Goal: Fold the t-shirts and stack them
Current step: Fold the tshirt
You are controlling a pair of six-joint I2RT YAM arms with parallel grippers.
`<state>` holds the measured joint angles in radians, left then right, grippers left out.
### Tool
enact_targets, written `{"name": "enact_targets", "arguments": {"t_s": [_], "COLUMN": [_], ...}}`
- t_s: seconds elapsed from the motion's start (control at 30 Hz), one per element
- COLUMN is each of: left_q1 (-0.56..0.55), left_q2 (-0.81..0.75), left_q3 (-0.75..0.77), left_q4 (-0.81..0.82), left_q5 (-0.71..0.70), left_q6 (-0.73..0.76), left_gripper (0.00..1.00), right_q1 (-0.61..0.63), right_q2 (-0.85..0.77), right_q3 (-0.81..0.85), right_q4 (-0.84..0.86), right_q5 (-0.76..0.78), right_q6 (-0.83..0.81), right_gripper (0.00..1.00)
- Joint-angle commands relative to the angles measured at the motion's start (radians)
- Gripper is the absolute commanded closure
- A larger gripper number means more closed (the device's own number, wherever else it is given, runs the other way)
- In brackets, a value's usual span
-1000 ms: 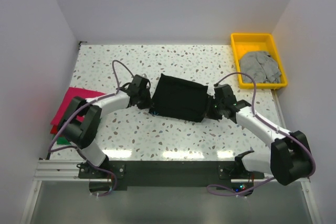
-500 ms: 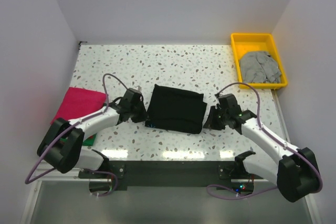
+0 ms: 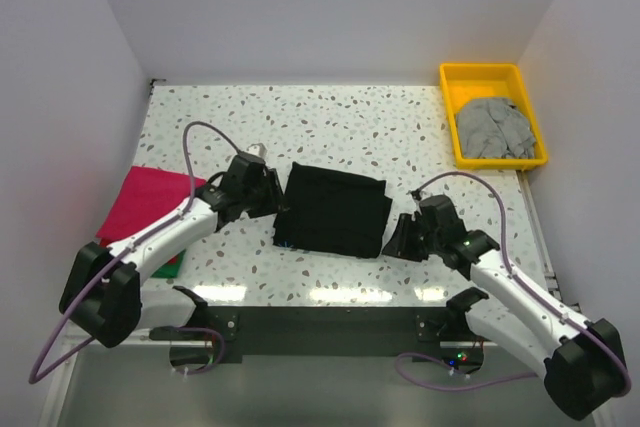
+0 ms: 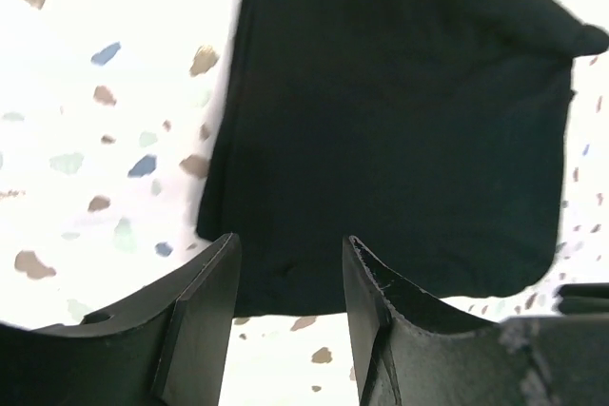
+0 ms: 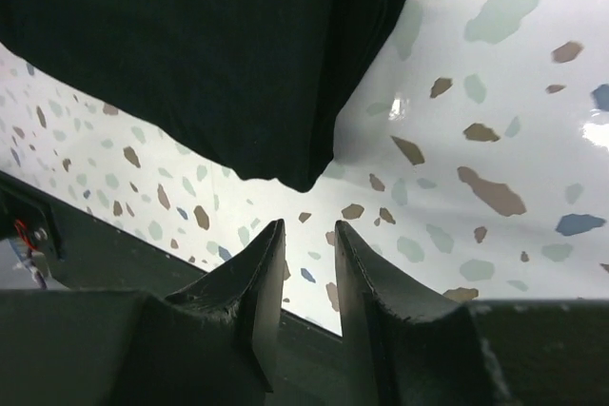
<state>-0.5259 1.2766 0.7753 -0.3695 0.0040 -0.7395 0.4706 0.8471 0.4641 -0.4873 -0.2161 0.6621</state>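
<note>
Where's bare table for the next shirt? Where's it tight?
Widest free patch: speckled white table between the back wall and the folded black t-shirt, across to the yellow plastic tray. Narrower strip between that shirt and the near edge. Tight: left edge by the magenta t-shirt, and the black shirt's flanks, with left gripper and right gripper alongside.

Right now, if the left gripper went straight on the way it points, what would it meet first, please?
The black t-shirt: its near edge lies just ahead of the left gripper, whose jaws stand apart, though depth is unclear.
</note>
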Motion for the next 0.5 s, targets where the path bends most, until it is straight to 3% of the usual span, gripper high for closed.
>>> {"name": "enact_targets", "arguments": {"t_s": [0.0, 0.13, 0.47], "left_q1": [-0.025, -0.069, -0.174], "left_q2": [0.000, 0.091, 0.165], "left_q3": [0.062, 0.090, -0.005], "left_q4": [0.012, 0.043, 0.129], "left_q5": [0.017, 0.028, 0.025], "left_q6": [0.035, 0.028, -0.041], "left_gripper": [0.48, 0.50, 0.57], "right_q1": [0.059, 0.131, 0.165], "right_q2": [0.030, 0.078, 0.184], "right_q3": [-0.025, -0.035, -0.071], "right_q4": [0.085, 0.171, 0.315], "right_q5": [0.035, 0.084, 0.156], "right_q6": [0.056, 0.076, 0.111], "right_gripper": [0.69, 0.70, 0.67]}}
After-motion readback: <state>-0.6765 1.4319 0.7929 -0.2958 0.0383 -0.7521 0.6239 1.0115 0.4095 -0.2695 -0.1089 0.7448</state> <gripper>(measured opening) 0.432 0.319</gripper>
